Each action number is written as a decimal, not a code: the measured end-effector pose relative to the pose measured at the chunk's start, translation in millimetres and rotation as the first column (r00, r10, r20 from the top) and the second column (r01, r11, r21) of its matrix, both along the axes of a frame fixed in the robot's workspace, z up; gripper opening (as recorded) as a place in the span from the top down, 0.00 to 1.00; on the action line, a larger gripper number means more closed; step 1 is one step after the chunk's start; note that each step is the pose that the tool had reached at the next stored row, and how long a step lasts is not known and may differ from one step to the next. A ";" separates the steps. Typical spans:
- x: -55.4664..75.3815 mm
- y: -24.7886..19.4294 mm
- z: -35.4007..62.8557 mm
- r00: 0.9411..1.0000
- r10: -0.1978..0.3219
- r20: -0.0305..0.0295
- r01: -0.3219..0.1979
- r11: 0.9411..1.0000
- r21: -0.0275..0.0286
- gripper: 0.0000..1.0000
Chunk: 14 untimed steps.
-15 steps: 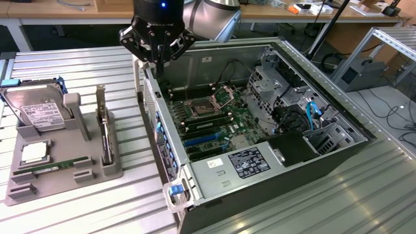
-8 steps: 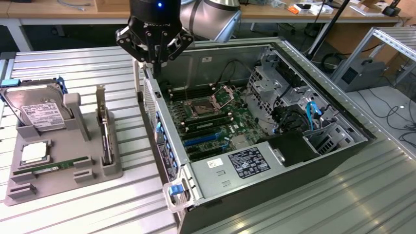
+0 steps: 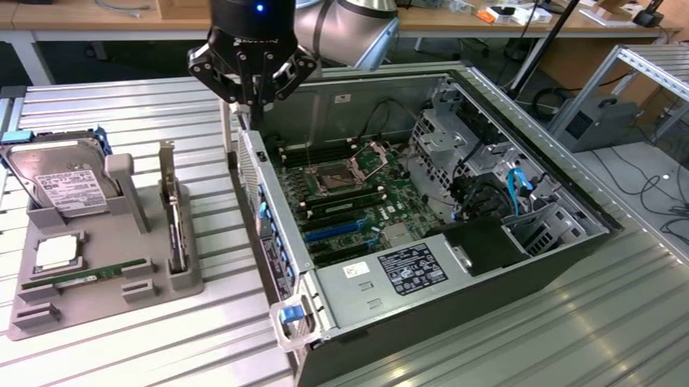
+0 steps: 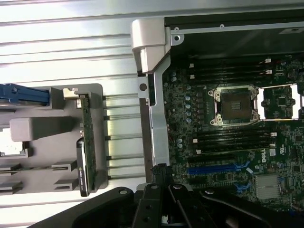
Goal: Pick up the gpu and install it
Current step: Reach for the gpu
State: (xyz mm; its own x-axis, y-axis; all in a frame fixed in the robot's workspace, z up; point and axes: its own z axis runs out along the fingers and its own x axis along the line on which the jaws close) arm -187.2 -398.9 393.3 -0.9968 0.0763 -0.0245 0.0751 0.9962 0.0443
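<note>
In the exterior view the gripper [image 3: 251, 101] hangs at eleven o'clock of the open case [image 3: 323, 101]. It sits just over the rim of the wall that faces the tray [image 3: 108, 262], and its jaws are pressed together on nothing. Whether the tips touch that rim cannot be told.

The case lies on its side on the ribbed metal table [image 3: 517, 339]. The tray rests at nine o'clock from it, with a narrow bare strip of table between the two. There is more bare table at five and six o'clock of the case.

The gpu [image 3: 173, 205] stands on its long edge in a slot along the tray's case-side border, its silver bracket pointing toward twelve o'clock. It is well apart from the gripper. At ten o'clock of the gpu a hard drive [image 3: 67, 187] leans upright in its stand. At eight o'clock a processor chip [image 3: 56, 252] lies flat in a recess, and a RAM stick [image 3: 76, 280] lies in a groove just in front of it.

Inside the case the motherboard [image 3: 356, 201] covers the floor. Its socket [image 3: 347, 171] is uncovered near the centre and its blue slots [image 3: 334, 230] lie bare at seven o'clock of the socket. A drive cage [image 3: 457, 141] crowds the three o'clock side.
</note>
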 end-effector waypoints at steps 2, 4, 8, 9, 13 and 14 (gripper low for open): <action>-1.4 0.0 0.0 1.000 0.000 0.000 0.000 1.000 0.000 0.89; -2.4 0.0 0.0 1.000 0.000 0.000 0.000 1.000 0.000 0.89; -4.3 0.0 0.0 1.000 0.000 0.000 0.000 1.000 0.000 0.89; -4.8 0.0 0.0 1.000 0.000 0.000 0.000 1.000 0.000 0.89; -6.6 0.0 0.0 1.000 0.000 0.000 0.000 1.000 0.000 0.89; -7.2 0.0 0.0 1.000 0.000 0.000 0.000 1.000 0.000 0.89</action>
